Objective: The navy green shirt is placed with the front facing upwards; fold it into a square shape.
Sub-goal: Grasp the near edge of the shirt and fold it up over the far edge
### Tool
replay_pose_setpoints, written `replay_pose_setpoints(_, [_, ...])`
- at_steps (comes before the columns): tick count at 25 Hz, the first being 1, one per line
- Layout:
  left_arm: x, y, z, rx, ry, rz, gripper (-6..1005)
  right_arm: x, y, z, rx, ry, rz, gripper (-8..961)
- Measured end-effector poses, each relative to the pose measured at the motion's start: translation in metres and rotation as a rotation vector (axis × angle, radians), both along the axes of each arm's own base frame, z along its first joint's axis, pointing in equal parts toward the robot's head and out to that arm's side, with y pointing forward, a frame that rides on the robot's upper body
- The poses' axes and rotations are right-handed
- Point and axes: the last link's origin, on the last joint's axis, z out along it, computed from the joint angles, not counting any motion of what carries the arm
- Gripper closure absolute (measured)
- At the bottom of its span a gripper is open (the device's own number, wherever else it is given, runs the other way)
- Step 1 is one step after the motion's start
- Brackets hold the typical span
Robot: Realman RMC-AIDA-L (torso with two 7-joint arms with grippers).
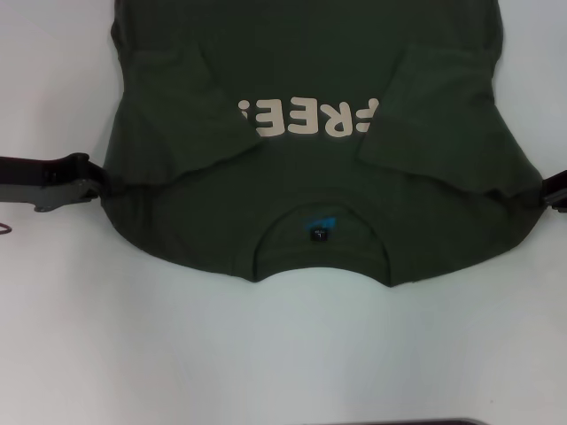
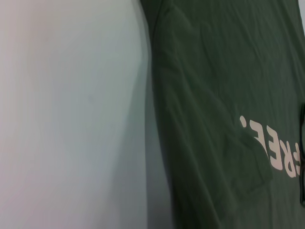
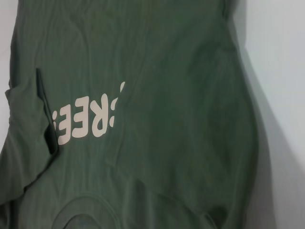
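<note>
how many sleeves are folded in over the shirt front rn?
2. Left sleeve lies folded across the shirt, beside the "FREE!" print; right sleeve is folded over the print's other end, hiding part of a letter.

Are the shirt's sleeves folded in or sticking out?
Folded in: both sleeves of the navy green shirt lie over its front, one covering part of the lettering.
</note>
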Motion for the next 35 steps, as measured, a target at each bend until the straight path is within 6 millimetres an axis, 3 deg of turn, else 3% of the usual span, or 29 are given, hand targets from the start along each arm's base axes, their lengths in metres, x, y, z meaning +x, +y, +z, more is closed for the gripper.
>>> replay_pose_setpoints(35, [0.001,-0.001,0.007,-0.028,0.001,-0.012,997,-0.021,0.004,-0.001,-0.034,0.054,0.073,908])
